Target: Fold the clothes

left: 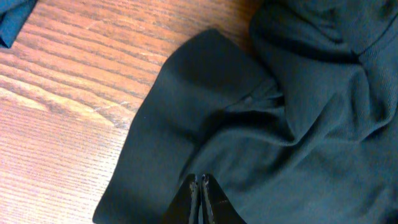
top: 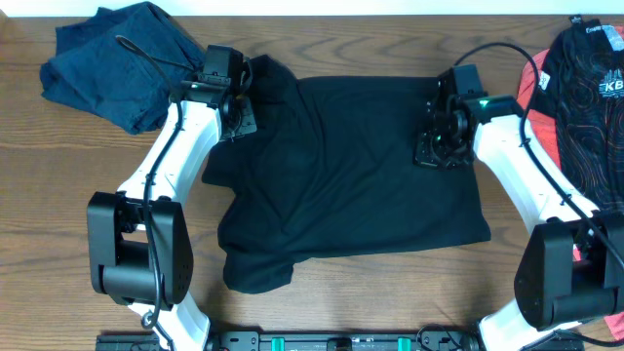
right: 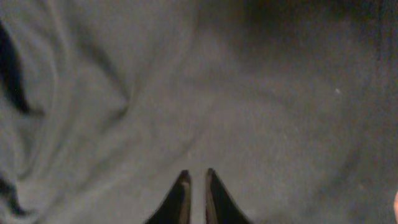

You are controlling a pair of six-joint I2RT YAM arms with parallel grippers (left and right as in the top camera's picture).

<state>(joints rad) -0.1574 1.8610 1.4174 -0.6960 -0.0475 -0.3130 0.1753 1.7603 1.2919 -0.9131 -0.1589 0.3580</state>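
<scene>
Above the black shirt, left fingers and right fingers are closed; whether they pinch cloth we cannot tell. It lies spread across the bench. Soft, limp, light; we'd take hems or shoulders.

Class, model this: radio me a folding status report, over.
Left gripper shut above black garment. Right gripper likewise. Garment spread, rumpled, unfolded. Navy garment, patterned garment off to sides.
</scene>
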